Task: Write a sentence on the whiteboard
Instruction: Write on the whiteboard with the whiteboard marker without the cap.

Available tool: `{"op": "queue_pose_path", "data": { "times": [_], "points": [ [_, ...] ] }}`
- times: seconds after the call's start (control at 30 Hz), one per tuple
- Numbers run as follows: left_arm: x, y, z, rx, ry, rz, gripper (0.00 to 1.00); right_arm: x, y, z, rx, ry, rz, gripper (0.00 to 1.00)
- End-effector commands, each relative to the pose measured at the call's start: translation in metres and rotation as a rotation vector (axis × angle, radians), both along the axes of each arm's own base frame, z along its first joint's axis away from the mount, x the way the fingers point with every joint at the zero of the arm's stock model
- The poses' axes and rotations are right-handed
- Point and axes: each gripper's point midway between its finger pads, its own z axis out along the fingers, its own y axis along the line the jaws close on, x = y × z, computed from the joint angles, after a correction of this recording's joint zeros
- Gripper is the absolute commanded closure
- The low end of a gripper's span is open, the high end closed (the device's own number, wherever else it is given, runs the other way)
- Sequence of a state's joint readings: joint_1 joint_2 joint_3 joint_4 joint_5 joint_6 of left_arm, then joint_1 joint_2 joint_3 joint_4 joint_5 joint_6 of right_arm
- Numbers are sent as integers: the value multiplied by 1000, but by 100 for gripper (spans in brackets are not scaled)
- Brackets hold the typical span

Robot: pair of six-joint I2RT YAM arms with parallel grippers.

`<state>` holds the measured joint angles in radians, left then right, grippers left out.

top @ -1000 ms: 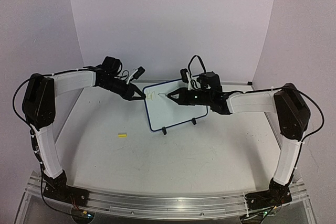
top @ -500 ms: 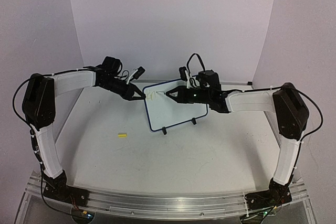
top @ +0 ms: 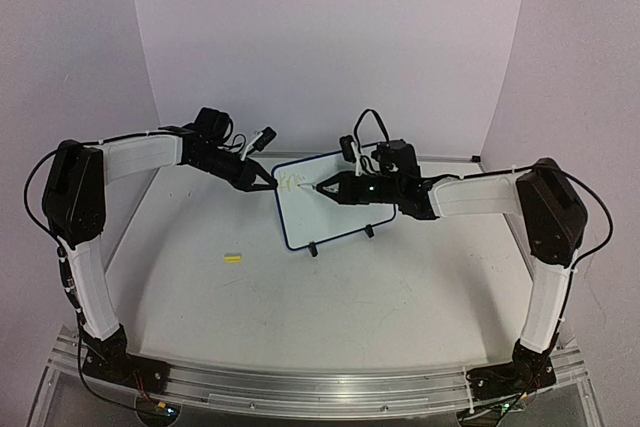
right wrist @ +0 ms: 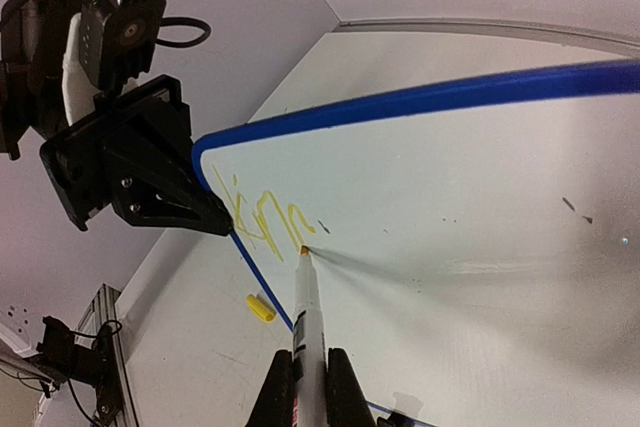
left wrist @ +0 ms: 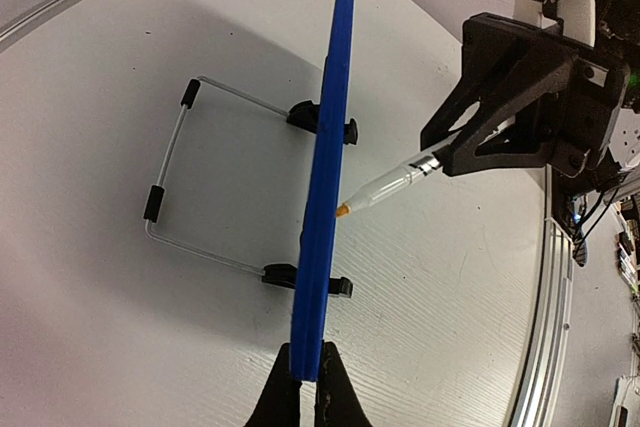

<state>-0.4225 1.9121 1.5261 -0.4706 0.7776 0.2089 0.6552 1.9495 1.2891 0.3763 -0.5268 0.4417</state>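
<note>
The whiteboard (top: 335, 209) stands tilted on its wire stand (left wrist: 165, 187) mid-table, its blue rim (left wrist: 328, 167) edge-on in the left wrist view. My left gripper (top: 272, 185) (left wrist: 308, 387) is shut on the rim at the board's upper left corner. My right gripper (top: 325, 188) (right wrist: 308, 387) is shut on a white marker (right wrist: 307, 312) (left wrist: 385, 187), whose orange tip touches the white face. The sentence (right wrist: 260, 219) is a few yellow strokes near that corner, ending at the tip.
A yellow marker cap (top: 233, 258) (right wrist: 261, 308) lies on the table left of the board. Two black clip feet (top: 313, 250) hold the board's lower edge. White walls close in the back and sides of the table.
My right wrist has shifted slightly left and the marker tip has made a small move on the board. The left arm and the board have not moved.
</note>
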Motion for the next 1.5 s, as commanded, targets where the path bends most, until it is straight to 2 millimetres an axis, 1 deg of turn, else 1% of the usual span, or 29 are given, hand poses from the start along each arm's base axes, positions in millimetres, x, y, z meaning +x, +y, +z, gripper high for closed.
{"op": "queue_pose_path", "data": {
  "times": [0.0, 0.07, 0.17, 0.4, 1.03, 1.23, 1.47],
  "points": [
    [-8, -6, -4, 31, 14, -23, 100, 4, -9, -7, -31, -3, -35, 100],
    [-9, -6, -5, 32, 16, -23, 100, 5, -10, -6, -33, -6, -46, 100],
    [-9, -6, -5, 32, 16, -23, 100, 8, -14, 0, -32, -20, -76, 100],
    [-8, -6, -4, 31, 13, -23, 100, 17, -16, 23, -4, -62, -120, 100],
    [-10, -7, -4, 29, 16, -27, 100, 31, -19, 55, 65, -120, -185, 100],
    [-10, -8, -4, 29, 16, -29, 100, 35, -18, 61, 95, -123, -193, 100],
    [-10, -8, -4, 30, 16, -30, 100, 37, -17, 63, 112, -124, -193, 100]
  ]
}}
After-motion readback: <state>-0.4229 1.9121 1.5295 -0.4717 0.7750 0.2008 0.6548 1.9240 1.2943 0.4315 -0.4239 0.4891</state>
